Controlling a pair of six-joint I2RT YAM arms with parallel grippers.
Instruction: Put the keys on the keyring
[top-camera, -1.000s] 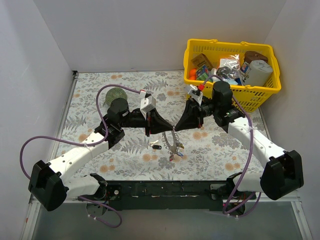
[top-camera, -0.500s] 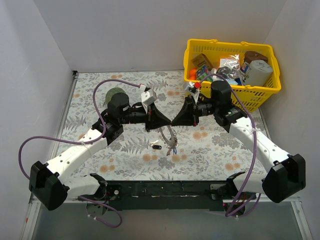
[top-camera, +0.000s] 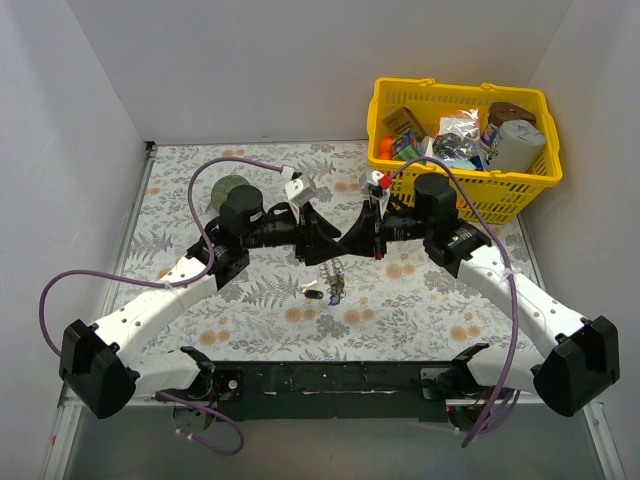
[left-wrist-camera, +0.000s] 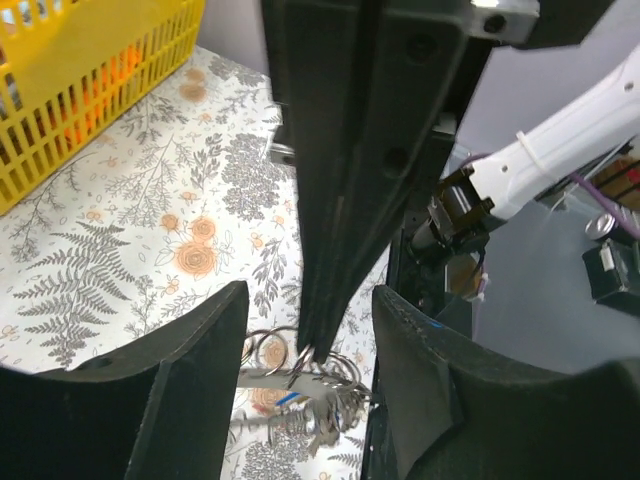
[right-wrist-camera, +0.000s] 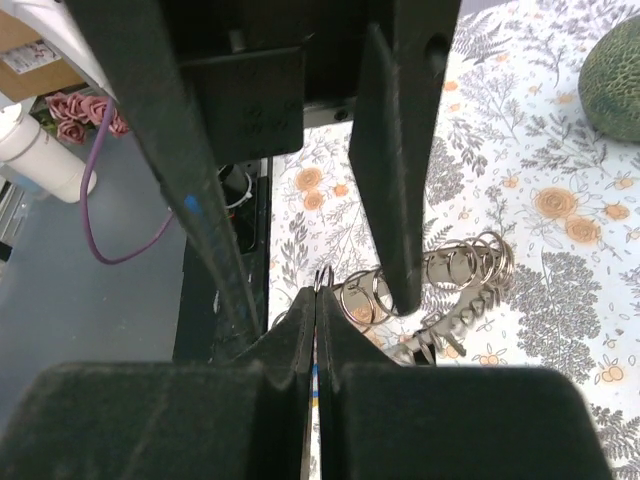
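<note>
The grey keyring (top-camera: 333, 272) hangs above the table between both arms, with several small split rings and keys (left-wrist-camera: 300, 425) dangling from it. My right gripper (top-camera: 346, 243) is shut, its tips (right-wrist-camera: 317, 297) pinching one small ring at the top of the keyring (right-wrist-camera: 455, 290). My left gripper (top-camera: 336, 241) faces it, open. Its jaws (left-wrist-camera: 310, 293) stand on either side of the right gripper's fingers and touch nothing. The keyring (left-wrist-camera: 285, 385) shows blurred below them. One loose key with a black head (top-camera: 313, 293) lies on the floral cloth under the ring.
A green ball (top-camera: 230, 188) sits at the back left behind the left arm. A yellow basket (top-camera: 455, 88) full of packets stands at the back right. White walls close in the table on three sides.
The left gripper has opened and let go of the keyring. Both grippers moved a little, and the ring now hangs from the right gripper alone.
</note>
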